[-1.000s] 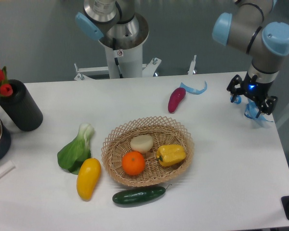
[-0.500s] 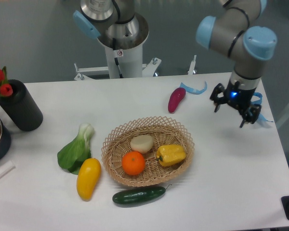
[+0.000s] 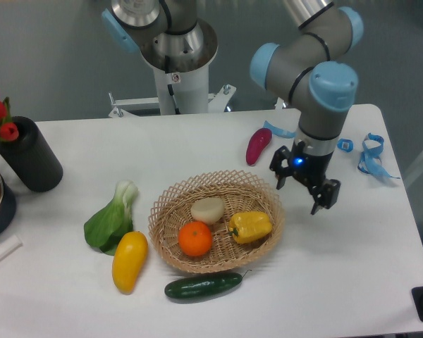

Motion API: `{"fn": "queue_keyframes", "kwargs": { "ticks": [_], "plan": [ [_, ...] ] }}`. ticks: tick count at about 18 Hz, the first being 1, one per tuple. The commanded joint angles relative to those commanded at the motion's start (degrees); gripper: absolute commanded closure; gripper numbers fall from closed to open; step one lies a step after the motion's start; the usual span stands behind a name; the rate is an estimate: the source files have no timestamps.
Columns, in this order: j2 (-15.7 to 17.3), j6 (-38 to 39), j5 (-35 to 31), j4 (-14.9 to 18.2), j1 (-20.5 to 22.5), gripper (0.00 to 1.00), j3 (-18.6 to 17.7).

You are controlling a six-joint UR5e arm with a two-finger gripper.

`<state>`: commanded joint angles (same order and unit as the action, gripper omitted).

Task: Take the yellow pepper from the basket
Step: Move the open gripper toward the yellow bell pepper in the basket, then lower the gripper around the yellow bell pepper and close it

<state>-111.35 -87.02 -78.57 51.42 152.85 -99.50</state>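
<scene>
The yellow pepper lies on its side in the right part of the woven wicker basket, beside an orange and a pale round vegetable. My gripper hangs open and empty above the table, just beyond the basket's right rim. It is up and to the right of the pepper, apart from it.
A yellow squash and bok choy lie left of the basket, a green cucumber in front of it. A purple vegetable and blue straps lie behind. A black cylinder with red flowers stands far left.
My arm has swung left from the table's right edge towards the basket, and the gripper has stayed at about the same height. The vegetables have not moved.
</scene>
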Motion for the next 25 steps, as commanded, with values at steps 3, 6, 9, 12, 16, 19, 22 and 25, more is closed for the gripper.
{"fn": "queue_keyframes", "kwargs": {
  "ticks": [3,6,9,12,16,19,22,25],
  "plan": [
    [-0.7,-0.6,-0.1,0.1,-1.4,0.0,1.1],
    [-1.2,-0.7,-0.4,0.0,-3.2,0.0,0.7],
    [-2.2,-0.7,-0.5,0.0,-4.3,0.0,0.6],
    [-2.6,-0.6,-0.5,-0.1,-4.7,0.0,0.6],
    [-3.3,-0.6,-0.8,0.1,-5.5,0.0,0.4],
    [-3.4,-0.7,-0.8,0.1,-5.7,0.0,-0.2],
    [-4.3,-0.7,-1.5,0.0,-6.2,0.0,0.1],
    [-5.5,-0.7,-4.9,0.0,-7.3,0.0,0.5]
  ]
}}
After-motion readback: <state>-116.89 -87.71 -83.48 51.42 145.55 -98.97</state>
